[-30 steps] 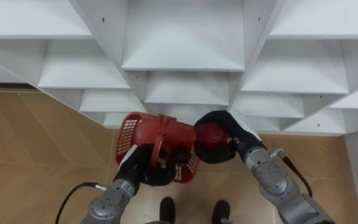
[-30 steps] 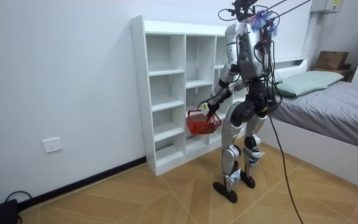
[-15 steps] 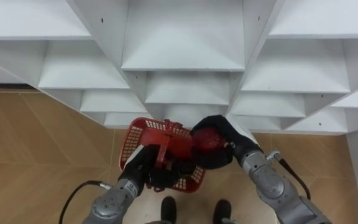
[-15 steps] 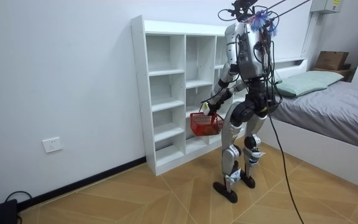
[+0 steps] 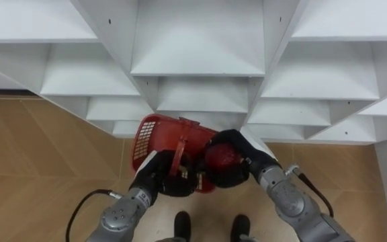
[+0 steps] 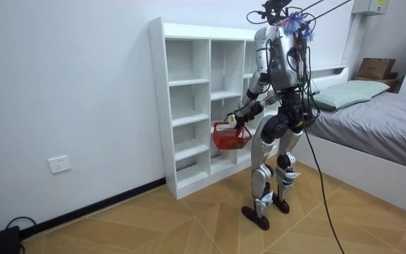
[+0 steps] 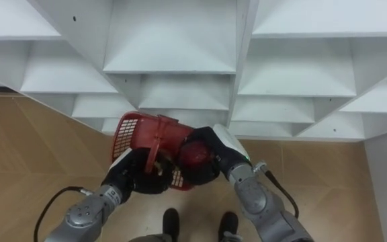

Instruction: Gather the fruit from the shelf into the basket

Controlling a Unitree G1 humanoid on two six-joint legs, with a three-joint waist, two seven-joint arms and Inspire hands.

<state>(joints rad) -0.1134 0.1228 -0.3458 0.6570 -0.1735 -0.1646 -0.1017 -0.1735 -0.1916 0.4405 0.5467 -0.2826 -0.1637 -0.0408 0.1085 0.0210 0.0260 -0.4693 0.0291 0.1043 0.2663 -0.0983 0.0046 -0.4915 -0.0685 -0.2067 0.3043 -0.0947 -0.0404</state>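
The red basket [image 5: 154,138] (hung by its handle [image 5: 180,142] from the curled fingers of the left hand [image 5: 161,180]) has been lifted slightly and tipped, so that more of its meshed left wall is now shown to the head camera. The red fruit [image 5: 222,163], clasped in the right hand [image 5: 246,153], has been brought from just beside the basket's right end to over that end. The rim there is now covered by hand and fruit.
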